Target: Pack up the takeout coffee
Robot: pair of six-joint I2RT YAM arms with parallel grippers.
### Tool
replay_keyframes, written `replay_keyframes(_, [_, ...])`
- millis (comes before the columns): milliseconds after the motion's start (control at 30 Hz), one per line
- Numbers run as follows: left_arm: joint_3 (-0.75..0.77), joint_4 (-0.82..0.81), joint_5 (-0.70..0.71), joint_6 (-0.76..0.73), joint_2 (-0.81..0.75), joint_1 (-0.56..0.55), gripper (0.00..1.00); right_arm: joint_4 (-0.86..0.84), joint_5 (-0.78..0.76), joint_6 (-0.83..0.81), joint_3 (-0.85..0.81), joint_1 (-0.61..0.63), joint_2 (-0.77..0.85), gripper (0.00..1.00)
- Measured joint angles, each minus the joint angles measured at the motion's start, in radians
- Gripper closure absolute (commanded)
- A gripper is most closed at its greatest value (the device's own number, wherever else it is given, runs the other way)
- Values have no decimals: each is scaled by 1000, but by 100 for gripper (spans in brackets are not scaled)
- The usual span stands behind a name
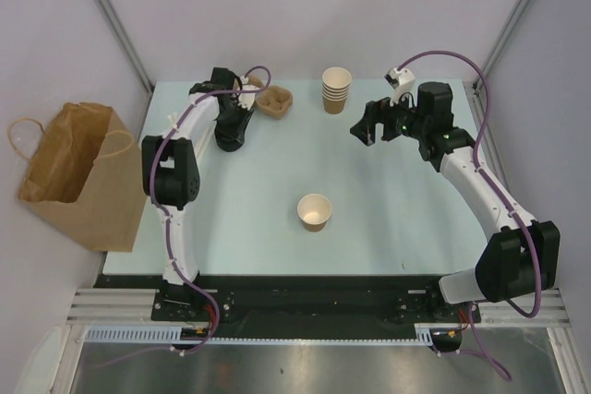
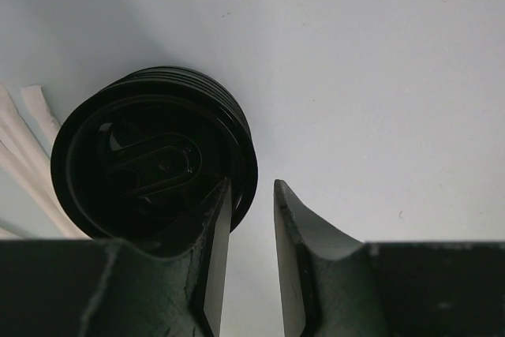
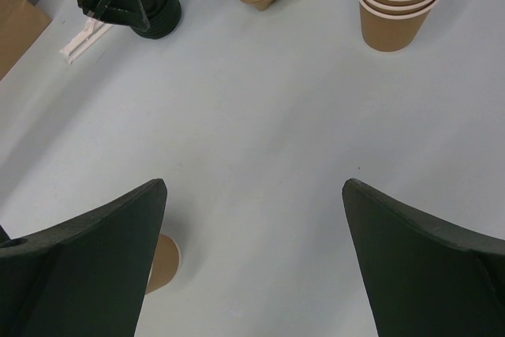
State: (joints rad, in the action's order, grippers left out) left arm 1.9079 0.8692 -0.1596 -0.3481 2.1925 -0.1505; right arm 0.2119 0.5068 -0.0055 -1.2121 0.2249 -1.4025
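Note:
No cup with a lid on it shows in any view. A lidless tan paper cup [image 1: 314, 211] stands upright at mid table; its edge shows in the right wrist view [image 3: 162, 263]. A stack of black lids [image 2: 150, 155] sits at the back left [image 3: 158, 7]. My left gripper [image 1: 231, 134] hangs right over the stack, its jaws [image 2: 252, 187] a narrow gap apart with nothing between them, its left finger over the stack's right rim. My right gripper [image 1: 367, 128] is wide open and empty [image 3: 254, 187] above the table's back right.
A stack of lidless tan cups [image 1: 336, 89] and a brown pulp cup carrier [image 1: 274, 101] stand at the back. White wrapped sticks [image 2: 35, 128] lie left of the lids. An open brown paper bag [image 1: 74, 173] stands off the table's left edge.

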Motion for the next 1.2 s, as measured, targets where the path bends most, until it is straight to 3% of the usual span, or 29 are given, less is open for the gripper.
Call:
replay_keyframes(367, [17, -14, 7, 6, 9, 0, 79, 0, 5, 14, 0, -3, 0, 0])
replay_keyframes(700, [19, -13, 7, 7, 17, 0, 79, -2, 7, 15, 0, -13, -6, 0])
replay_keyframes(800, [19, -13, 7, 7, 18, 0, 83, -4, 8, 18, 0, -14, -10, 0])
replay_keyframes(967, [19, -13, 6, 8, 18, 0, 99, -4, 13, 21, 0, -16, -13, 0])
replay_keyframes(1200, [21, -14, -1, 11, 18, 0, 100, -8, 21, 30, 0, -18, -13, 0])
